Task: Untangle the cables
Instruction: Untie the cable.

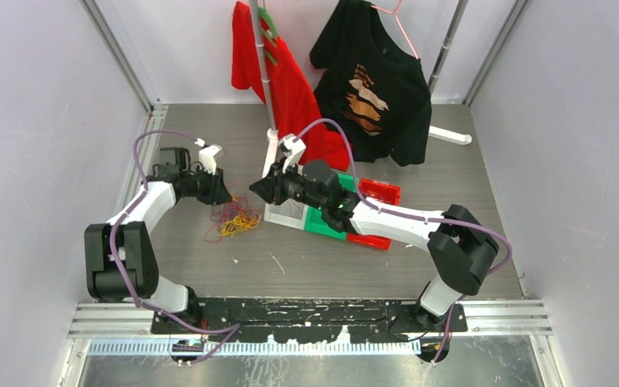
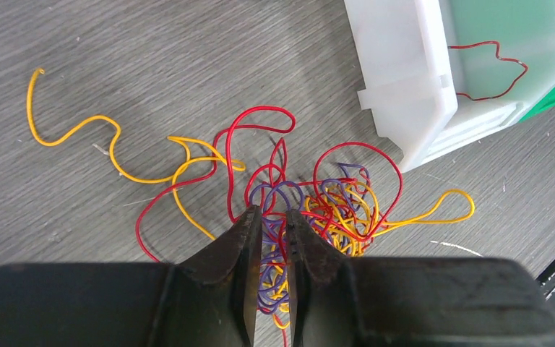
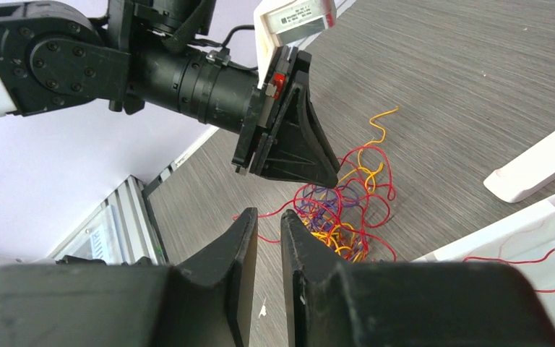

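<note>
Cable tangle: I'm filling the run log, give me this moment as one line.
cables: tangled on table | left gripper: jaws nearly closed over tangle | right gripper: near, empty | one red cable: in white bin

From my left wrist view, the tangled red, yellow and purple thin cables (image 2: pixel 311 210) run behind the black left gripper (image 2: pixel 274 220) fingers; I can't tell whether any strand is pinched there.

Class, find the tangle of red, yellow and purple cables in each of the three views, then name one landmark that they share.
Top external: the tangle of cables lies left of centre, below the left end effector.
Left wrist: lower centre.
Right wrist: centre, slightly right.
Shared landmark: the white bin beside the tangle.
</note>
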You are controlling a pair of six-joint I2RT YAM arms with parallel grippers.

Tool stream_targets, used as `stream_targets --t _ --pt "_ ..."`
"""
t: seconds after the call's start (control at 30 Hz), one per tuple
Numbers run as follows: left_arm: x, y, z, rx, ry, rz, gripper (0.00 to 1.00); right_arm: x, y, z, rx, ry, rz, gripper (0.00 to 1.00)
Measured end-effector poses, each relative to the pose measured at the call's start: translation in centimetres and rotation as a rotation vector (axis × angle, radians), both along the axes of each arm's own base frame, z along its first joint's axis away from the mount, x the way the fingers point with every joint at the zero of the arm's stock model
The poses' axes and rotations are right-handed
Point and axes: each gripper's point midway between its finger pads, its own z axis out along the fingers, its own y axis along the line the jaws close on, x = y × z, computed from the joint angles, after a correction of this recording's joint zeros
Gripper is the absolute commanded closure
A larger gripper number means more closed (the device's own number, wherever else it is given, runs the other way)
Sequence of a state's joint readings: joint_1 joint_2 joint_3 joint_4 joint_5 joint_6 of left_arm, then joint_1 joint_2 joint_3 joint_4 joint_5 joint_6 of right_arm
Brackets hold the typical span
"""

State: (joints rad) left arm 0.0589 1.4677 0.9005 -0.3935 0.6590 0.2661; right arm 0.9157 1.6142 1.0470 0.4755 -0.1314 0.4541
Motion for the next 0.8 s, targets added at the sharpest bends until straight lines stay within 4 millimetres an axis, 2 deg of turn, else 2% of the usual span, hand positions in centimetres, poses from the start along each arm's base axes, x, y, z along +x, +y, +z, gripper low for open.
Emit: stream_targets --t 0.07,0.13,0.2,0.33,0.4,0.6,0.7,0.8 --pt "0.0 0.0 -0.4 -0.005 0.015 0.003 0.76 0.1 0.0 0.1 0.008 0.002 -0.003 0.77" --pt "-0.1 -0.1 -0.7 -0.014 0.034 0.008 0.63 0.2 -0.1 0.2 0.015 0.005 -0.007 0.77" --pt "-0.1 -0.2 -1.0 -0.019 0.049 0.016 0.55 0.3 -0.2 0.3 0.021 0.006 -0.010 0.77" --pt "-0.1 0.0 -1.0 -0.015 0.057 0.035 0.50 0.4 -0.1 0.5 0.030 0.006 -0.010 0.78" --pt "0.0 0.2 -0.8 -0.007 0.051 0.046 0.50 0.4 -0.1 0.5 0.032 0.006 -0.010 0.79" --pt "0.1 0.2 0.6 -0.002 0.013 0.048 0.63 0.3 -0.1 0.7 0.040 0.013 -0.010 0.81" --pt "0.1 0.0 0.5 -0.015 0.038 0.038 0.65 0.3 -0.1 0.7 0.044 0.019 -0.010 0.81" --pt "-0.3 -0.2 0.0 -0.027 0.073 0.028 0.76 0.3 -0.1 0.7 0.046 0.021 -0.011 0.83"
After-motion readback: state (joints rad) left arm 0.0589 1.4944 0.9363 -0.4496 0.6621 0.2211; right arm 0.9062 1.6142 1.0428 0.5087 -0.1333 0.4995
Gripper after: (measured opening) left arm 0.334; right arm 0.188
